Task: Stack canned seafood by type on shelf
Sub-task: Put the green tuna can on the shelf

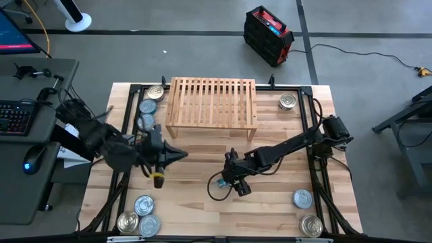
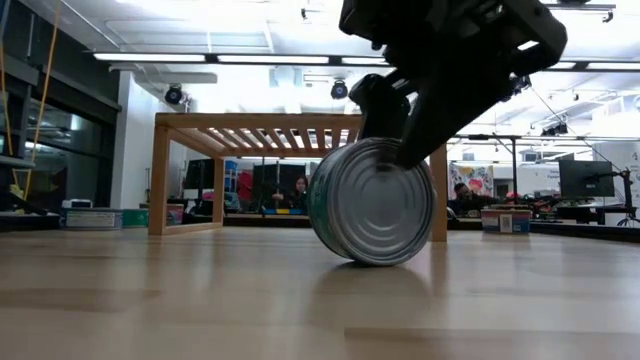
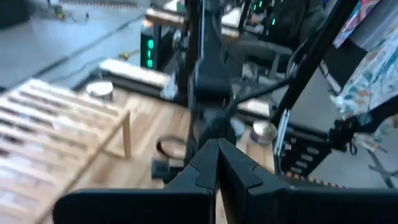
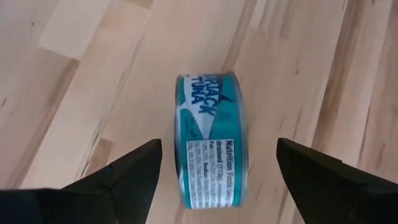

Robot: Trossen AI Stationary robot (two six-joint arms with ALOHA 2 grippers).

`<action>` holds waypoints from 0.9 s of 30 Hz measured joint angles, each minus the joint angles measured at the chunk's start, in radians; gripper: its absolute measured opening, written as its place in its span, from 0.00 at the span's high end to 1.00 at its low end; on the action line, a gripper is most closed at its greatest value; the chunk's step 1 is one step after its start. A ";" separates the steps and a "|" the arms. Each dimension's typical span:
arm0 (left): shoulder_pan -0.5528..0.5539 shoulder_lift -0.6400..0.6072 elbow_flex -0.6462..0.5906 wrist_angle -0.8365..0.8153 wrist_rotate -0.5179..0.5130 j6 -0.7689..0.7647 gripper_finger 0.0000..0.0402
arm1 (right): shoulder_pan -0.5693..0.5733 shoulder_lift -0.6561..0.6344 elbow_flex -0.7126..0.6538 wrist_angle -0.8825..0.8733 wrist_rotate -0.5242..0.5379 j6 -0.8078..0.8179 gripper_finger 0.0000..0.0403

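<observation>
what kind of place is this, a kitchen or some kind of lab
Most likely a robotics lab or workshop, not a kitchen: the wooden table stands on a bare concrete floor, a desk with a keyboard sits beside it, and the low view shows monitors and workbenches behind.

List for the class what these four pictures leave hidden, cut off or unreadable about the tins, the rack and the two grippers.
- Tin under the right gripper: its label is cut off by its curve in the right wrist view; in the low view the dark gripper covers its top.
- Shelf: the low view's tin hides part of its right leg.
- Left gripper: the left wrist view is blurred, so tins beyond stay unclear.
- Corner tins: too small in the high view to read.
</observation>
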 joint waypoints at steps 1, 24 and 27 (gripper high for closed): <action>0.000 0.000 0.016 -0.006 -0.002 0.016 1.00 | 0.000 0.001 0.000 0.004 0.000 0.001 0.26; -0.119 -0.150 0.026 -0.259 -0.177 -0.002 1.00 | -0.002 -0.036 0.282 0.026 0.320 -0.235 0.72; -0.135 -0.150 0.023 -0.370 -0.246 -0.060 1.00 | -0.050 -0.028 0.372 0.052 0.445 -0.343 0.72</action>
